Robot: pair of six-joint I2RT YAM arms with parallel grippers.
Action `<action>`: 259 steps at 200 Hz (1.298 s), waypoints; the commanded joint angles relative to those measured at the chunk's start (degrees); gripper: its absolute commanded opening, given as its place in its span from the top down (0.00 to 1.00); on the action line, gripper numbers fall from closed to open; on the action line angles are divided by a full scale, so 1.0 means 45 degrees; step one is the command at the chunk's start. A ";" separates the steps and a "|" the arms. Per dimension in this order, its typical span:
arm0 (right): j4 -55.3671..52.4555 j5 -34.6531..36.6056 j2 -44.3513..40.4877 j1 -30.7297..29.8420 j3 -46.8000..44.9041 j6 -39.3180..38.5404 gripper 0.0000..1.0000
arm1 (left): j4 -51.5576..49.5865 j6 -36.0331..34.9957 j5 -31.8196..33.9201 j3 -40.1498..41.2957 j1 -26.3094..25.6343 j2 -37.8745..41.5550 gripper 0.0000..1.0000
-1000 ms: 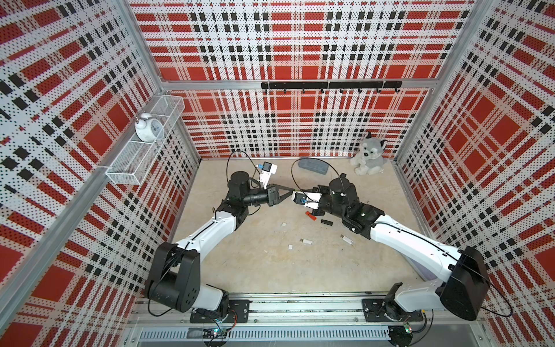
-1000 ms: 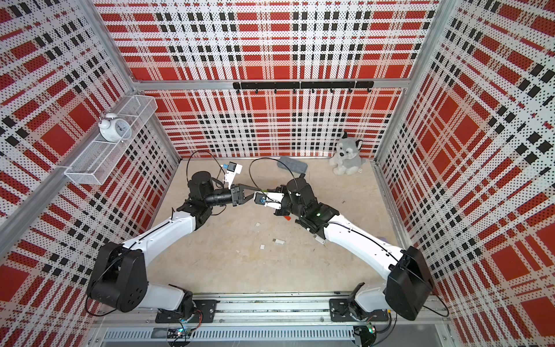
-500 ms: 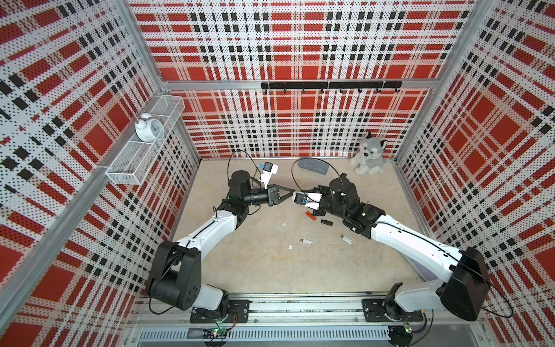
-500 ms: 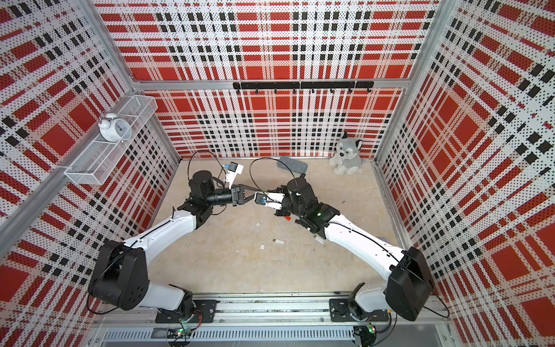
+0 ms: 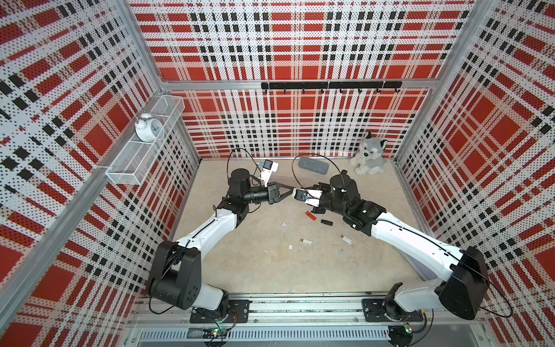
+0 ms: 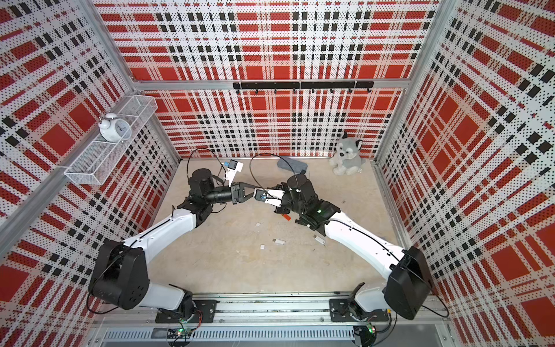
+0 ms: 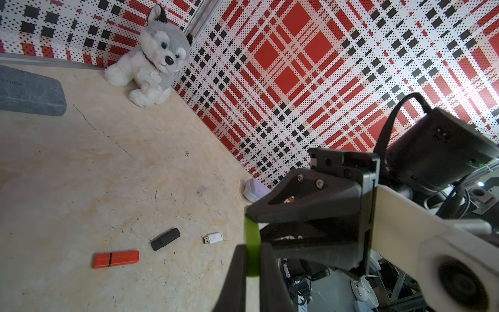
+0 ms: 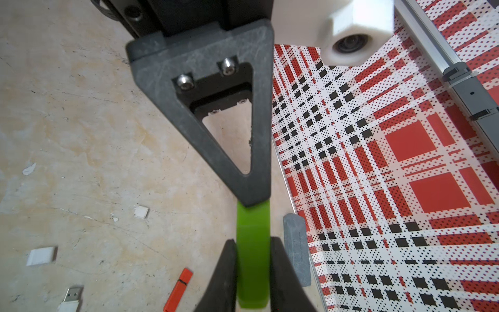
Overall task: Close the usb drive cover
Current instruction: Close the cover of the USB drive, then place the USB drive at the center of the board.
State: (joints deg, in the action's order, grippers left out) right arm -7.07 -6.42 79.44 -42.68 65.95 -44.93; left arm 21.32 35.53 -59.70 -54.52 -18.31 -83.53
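Both clamp green usb drive (image 8: pixel 253 221), lower centre: left gripper (image 7: pixel 252 248), right gripper (image 8: pixel 253 243); cover seam hidden, closing probably unfinished.

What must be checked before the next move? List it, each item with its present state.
1. left hand shut on the green usb drive: ok.
2. right hand shut on the same drive: ok.
3. Drive held above the table: ok.
4. cover pushed home: cannot tell; the fingers hide any seam.
5. orange drive, black drive and white drive lie on the table, apart from both hands: ok.
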 commanded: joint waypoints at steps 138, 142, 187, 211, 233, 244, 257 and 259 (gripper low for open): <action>-0.0701 -0.3110 0.3059 0.1361 -0.0418 0.7017 0.95 | -0.2976 -0.2985 0.9141 0.2491 0.1860 0.5506 0.02; -0.0987 -0.3212 0.3433 0.1359 -0.0143 0.7323 0.95 | -0.2952 -0.3002 0.9539 0.2626 0.1894 0.5730 0.02; -0.3246 -0.2068 0.6681 0.1206 0.2274 0.9187 0.93 | -0.3447 -0.3088 1.1578 0.3305 0.2169 0.6871 0.02; -0.3932 -0.1699 0.7687 0.1163 0.3036 0.9178 0.93 | -0.3462 -0.2917 1.1692 0.3536 0.2431 0.6978 0.02; -0.4219 -0.1282 0.8144 0.1075 0.3380 0.9071 0.90 | -0.3265 -0.2592 1.2046 0.3822 0.2617 0.7173 0.02; -0.4460 -0.1075 0.8435 0.1066 0.3632 0.9027 0.89 | -0.3182 -0.2505 1.2143 0.3978 0.2700 0.7341 0.02; -0.4638 -0.0857 0.8658 0.1066 0.3817 0.9024 0.88 | -0.3042 -0.2306 1.2096 0.4121 0.2868 0.7543 0.02; -0.4639 -0.0810 0.8685 0.1056 0.3829 0.9016 0.88 | -0.3030 -0.2255 1.2081 0.4141 0.2894 0.7574 0.02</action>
State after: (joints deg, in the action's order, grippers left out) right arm -24.95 -12.88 116.44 -37.39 80.84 -5.04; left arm 6.66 23.66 -7.11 -37.01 -6.61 -51.75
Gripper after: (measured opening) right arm 0.200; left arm 0.983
